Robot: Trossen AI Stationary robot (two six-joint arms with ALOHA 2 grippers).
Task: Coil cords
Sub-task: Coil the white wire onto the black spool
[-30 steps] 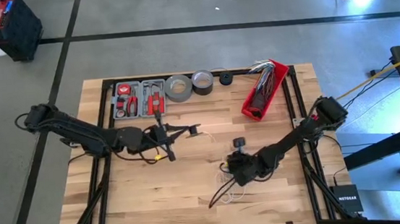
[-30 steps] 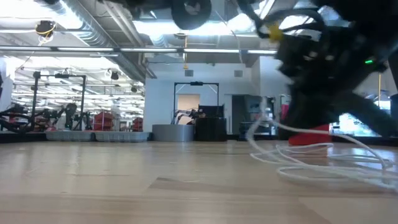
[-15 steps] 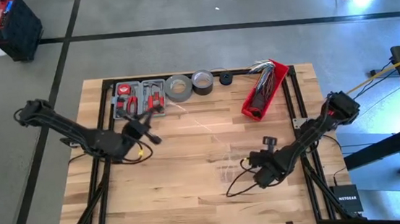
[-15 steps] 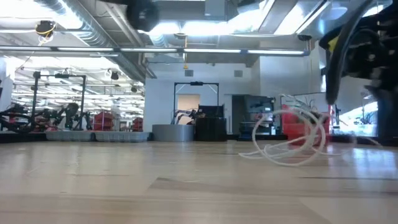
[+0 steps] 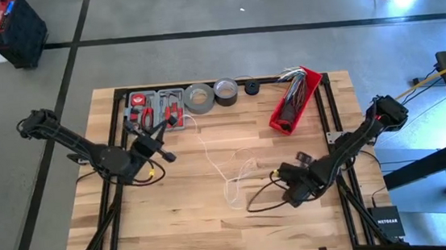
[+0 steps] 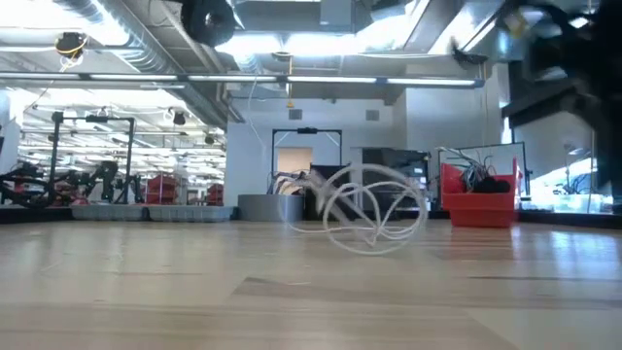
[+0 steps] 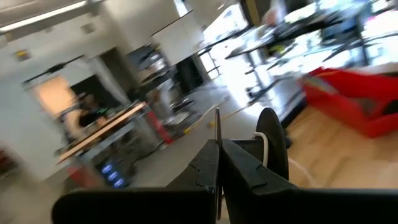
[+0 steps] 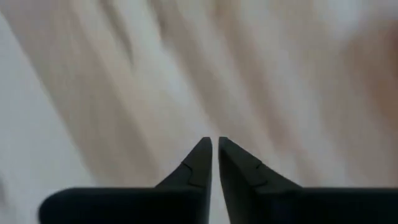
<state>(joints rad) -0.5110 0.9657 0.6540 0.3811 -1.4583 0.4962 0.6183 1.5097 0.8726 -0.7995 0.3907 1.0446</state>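
Between the grippers: white cord (image 5: 228, 167), loosely looped. Left gripper (image 5: 162, 138) pinches its puck end; right gripper (image 8: 214, 144) closed, empty, beside it. Advice: gather loops evenly, keep tension light.

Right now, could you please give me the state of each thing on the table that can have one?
white cord: loosely looped mid-table, not coiled, one end running up to the left gripper.
left gripper: shut on the white cord near its black puck.
right gripper: shut, holding nothing visible.
red bin: open, cables inside.
tool case: open, tools in place.
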